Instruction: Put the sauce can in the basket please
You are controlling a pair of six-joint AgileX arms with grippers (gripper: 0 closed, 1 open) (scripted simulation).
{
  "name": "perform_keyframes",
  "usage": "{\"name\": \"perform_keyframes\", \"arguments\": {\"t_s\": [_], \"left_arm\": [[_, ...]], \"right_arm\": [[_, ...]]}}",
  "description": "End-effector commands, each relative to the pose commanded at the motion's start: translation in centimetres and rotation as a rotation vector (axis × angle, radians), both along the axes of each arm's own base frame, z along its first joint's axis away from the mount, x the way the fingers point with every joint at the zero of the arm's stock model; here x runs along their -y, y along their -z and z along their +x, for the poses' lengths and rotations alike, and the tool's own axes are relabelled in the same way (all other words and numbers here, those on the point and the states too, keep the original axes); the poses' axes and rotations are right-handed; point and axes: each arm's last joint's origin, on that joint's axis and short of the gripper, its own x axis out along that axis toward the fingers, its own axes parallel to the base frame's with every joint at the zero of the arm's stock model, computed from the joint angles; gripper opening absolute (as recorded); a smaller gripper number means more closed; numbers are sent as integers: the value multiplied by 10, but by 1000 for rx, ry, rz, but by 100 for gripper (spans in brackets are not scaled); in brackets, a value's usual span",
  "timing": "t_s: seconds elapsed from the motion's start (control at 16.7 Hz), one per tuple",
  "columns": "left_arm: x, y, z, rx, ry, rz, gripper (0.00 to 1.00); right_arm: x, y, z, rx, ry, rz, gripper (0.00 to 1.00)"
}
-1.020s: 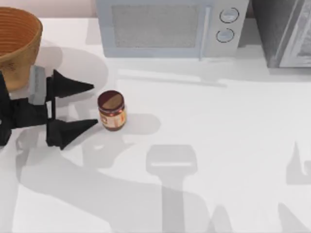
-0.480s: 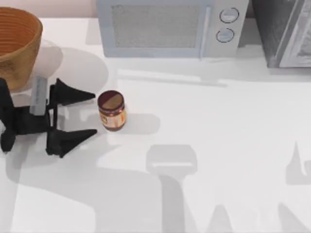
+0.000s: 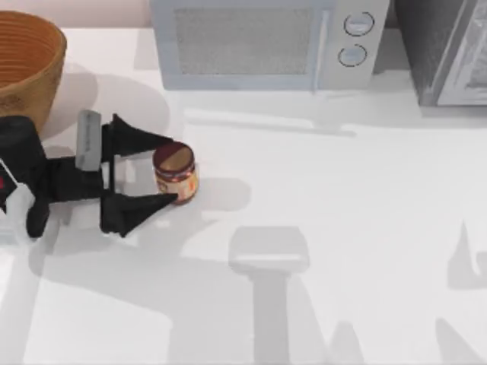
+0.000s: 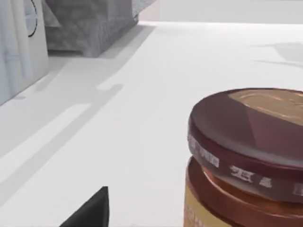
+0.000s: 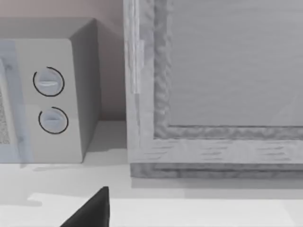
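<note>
the left gripper is spread wide around the sauce can, not yet gripping. the can stands on the tabletop, right of the basket; grasp, lift and drop all remain.

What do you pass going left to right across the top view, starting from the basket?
Basket at the far left → left end effector, open, its fingers either side of the sauce can → sauce can → microwave along the back → grey cabinet at the far right.
</note>
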Motion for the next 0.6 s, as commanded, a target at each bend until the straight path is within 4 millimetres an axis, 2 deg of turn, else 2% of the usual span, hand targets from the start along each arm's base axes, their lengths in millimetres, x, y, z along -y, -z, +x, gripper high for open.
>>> {"name": "perform_keyframes", "arguments": {"t_s": [0.3,0.54,0.6], "left_arm": [[32,5,-1,0,-1,-9,100],[33,5,-1,0,-1,-9,100],[33,5,-1,0,-1,-9,92]], "right_arm": [[0,0,0,0,0,0,100],[0,0,0,0,0,0,100],[0,0,0,0,0,0,100]]}}
